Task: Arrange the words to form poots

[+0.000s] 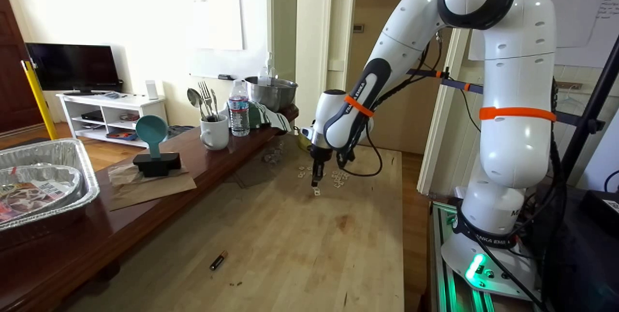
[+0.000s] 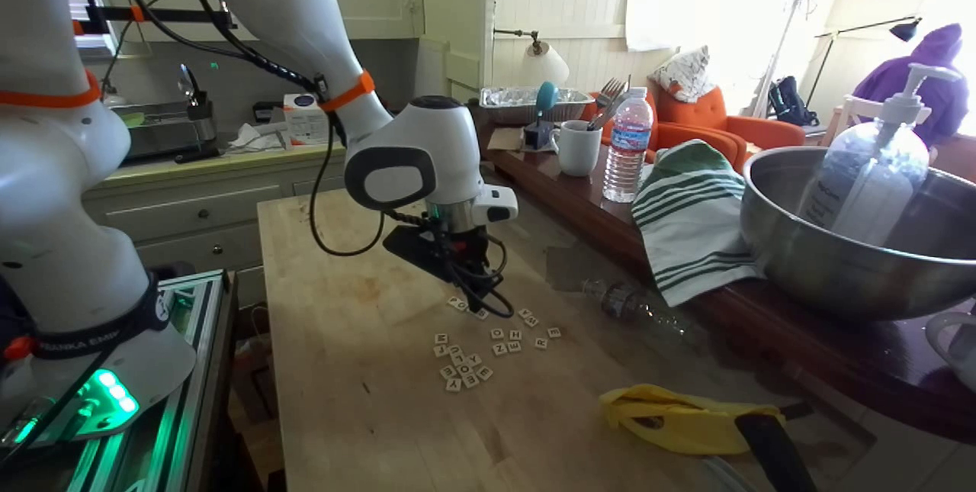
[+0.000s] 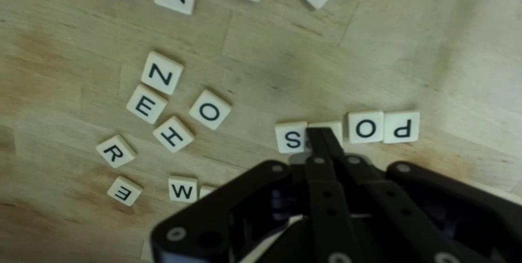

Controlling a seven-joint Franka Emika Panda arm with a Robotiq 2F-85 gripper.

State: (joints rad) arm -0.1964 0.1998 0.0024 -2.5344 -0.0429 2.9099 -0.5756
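The words are small cream letter tiles on the light wood table. In the wrist view an S tile, a partly covered tile, an O tile and a P tile lie in a row. A narrow gap separates the covered tile from the O. The black gripper is shut, its fingertips together over the covered tile, hiding most of its letter. Whether they touch it cannot be told. The gripper also shows low over the row in both exterior views. Another O tile lies left of the row.
Loose tiles include N, H, R and a cluster. A clear plastic bottle and a yellow item lie on the table. A battery lies there too. A raised brown ledge borders it.
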